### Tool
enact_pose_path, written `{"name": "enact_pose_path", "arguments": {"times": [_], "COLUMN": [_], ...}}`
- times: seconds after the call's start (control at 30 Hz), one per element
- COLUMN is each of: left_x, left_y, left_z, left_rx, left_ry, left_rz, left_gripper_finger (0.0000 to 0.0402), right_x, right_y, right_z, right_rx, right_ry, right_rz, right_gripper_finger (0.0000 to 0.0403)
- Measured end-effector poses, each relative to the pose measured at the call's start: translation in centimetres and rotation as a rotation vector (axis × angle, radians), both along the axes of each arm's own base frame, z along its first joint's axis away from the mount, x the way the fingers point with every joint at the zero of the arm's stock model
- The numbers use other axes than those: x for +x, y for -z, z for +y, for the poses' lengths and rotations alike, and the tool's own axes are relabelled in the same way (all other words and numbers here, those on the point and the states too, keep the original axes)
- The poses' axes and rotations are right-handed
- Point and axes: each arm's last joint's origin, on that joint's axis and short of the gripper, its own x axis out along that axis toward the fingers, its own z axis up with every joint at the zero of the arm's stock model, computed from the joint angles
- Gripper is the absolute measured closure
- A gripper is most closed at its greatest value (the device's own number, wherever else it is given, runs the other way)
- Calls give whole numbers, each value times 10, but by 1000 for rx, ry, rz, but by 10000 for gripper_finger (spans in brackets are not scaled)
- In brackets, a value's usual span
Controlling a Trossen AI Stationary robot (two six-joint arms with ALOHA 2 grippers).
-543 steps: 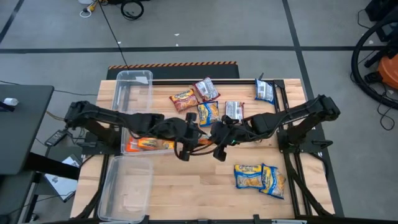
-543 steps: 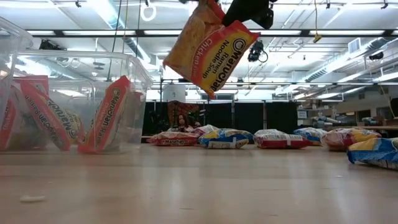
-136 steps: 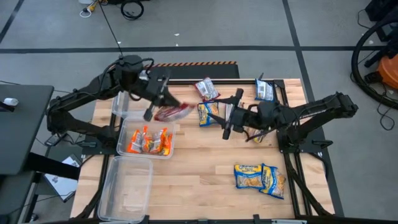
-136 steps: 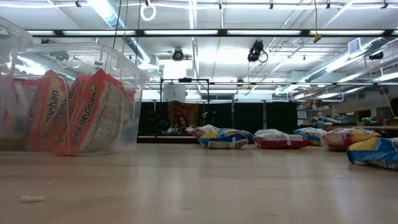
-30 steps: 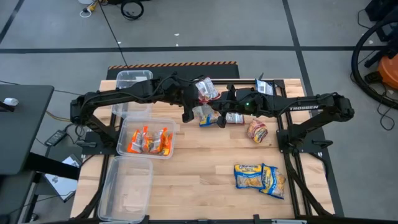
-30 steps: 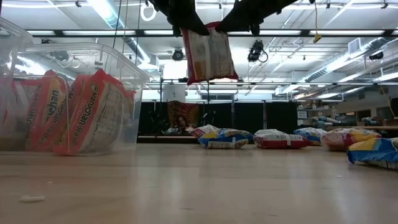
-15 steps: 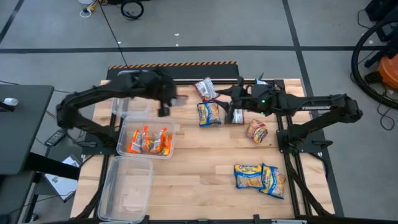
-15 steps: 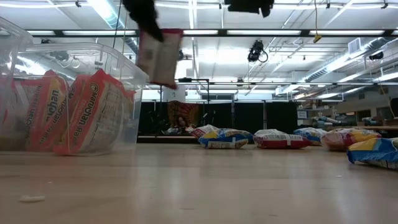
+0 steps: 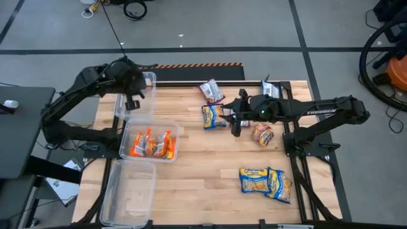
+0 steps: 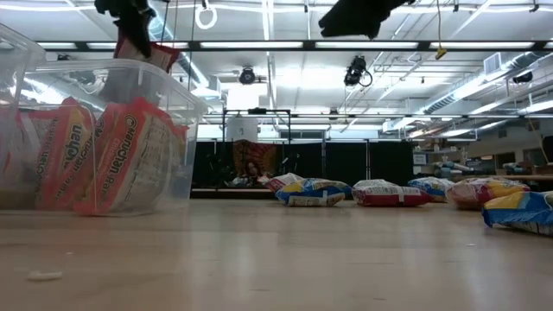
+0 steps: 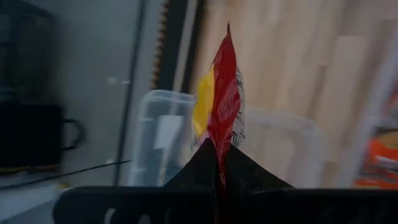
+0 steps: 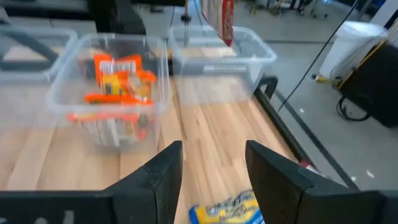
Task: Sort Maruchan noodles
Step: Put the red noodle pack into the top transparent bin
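My left gripper (image 9: 133, 100) hangs over the clear bin (image 9: 141, 81) at the table's far left, shut on a red noodle packet (image 11: 222, 102). The low view shows the packet (image 10: 145, 53) above that bin's rim. My right gripper (image 12: 213, 177) stands open and holds nothing. It is above the table's middle, beside a blue-and-yellow packet (image 9: 213, 116) that lies flat on the wood. The middle bin (image 9: 172, 137) holds several orange packets (image 9: 151, 143) standing on edge. My left gripper pinches one end edge of the red packet (image 11: 219, 148) between its two fingers. The fingers slant down from above. The packet shows edge-on, reaching away past the fingertips. It is lifted clear, over the far-left bin.
A third clear bin (image 9: 108, 202) stands at the near left. Loose packets lie on the table: a red-silver one (image 9: 210, 91), a blue one (image 9: 270, 93), a reddish one (image 9: 262, 133) and two blue-and-yellow ones (image 9: 266, 181) at the near right.
Both grippers held the red packet above the table's middle. My right gripper has let go of it and drawn back a little. My left gripper has swung quickly toward the table's far left with the packet, which now hangs over the far-left bin.
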Motion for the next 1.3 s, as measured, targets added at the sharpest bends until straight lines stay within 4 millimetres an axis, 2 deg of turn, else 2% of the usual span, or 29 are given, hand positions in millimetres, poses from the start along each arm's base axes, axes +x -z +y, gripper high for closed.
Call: {"name": "enact_pose_path", "arguments": {"times": [0.1, 0.3, 0.5, 0.7, 0.87, 1.0, 1.13, 1.3], "left_x": [2, -11, -14, -10, -21, -33, -37, -38], "left_y": [7, 16, 51, 87, 102, 123, 133, 137], "left_z": [8, 18, 23, 32, 44, 48, 50, 50], "left_rx": [-72, -218, -330, -382, -408, -456, -468, -476], "left_ry": [10, -54, -48, 60, 9, -54, -71, -69], "left_rz": [26, 57, 64, 52, -25, 22, 31, 31], "left_gripper_finger": [393, 393, 399, 400, 400, 400, 400, 391], "right_x": [2, -3, -6, -5, -5, -5, -5, -4], "right_y": [14, 44, 61, 61, 61, 60, 59, 59], "right_z": [1, 7, 15, 19, 23, 25, 24, 21], "right_rx": [21, 95, 123, 139, 164, 162, 162, 159], "right_ry": [4, 16, -7, -16, -17, -26, -24, -9], "right_rz": [31, 77, 85, 66, 61, 56, 41, 35], "right_gripper_finger": [221, 222, 222, 222, 222, 222, 222, 223]}}
